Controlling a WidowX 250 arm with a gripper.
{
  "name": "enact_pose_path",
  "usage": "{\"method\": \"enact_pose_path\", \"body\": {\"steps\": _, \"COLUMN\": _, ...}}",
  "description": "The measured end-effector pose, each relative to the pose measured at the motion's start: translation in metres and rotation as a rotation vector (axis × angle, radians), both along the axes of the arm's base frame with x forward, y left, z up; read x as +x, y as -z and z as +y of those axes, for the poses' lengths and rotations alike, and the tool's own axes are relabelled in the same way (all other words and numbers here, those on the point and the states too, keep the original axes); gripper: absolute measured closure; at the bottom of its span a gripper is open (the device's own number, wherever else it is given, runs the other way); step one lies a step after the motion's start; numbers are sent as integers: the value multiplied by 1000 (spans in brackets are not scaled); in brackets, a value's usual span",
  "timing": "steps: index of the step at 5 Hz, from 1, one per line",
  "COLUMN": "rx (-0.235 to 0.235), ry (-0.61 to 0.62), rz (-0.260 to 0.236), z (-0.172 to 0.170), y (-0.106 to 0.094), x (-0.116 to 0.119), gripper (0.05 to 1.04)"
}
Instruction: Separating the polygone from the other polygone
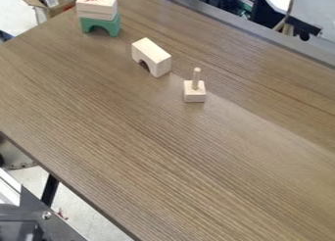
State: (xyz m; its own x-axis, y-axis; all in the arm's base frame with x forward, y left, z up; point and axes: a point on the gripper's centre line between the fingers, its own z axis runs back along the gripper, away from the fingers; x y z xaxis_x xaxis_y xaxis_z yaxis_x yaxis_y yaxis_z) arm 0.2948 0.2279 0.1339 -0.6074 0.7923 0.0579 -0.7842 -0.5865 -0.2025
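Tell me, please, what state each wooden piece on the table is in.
Green arch: upright, opening down, with a block stacked on it.
Red-marked block: lying flat on the green arch.
Plain arch: opening down, apart from the others.
Peg block: base down, peg upright, nothing on it.

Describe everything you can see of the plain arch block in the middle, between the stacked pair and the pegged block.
The arch block is pale, unpainted and looks wooden, with a flat oblong top and a rounded cutout underneath. It stands upright, cutout down, on the brown table, touching nothing else visible. Its near end face has straight edges.
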Motion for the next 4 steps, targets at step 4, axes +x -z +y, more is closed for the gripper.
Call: {"method": "enact_pose_path", "body": {"steps": 4, "rx": 111, "ry": 82, "rz": 167, "z": 16, "y": 59, "x": -46, "gripper": 567}}
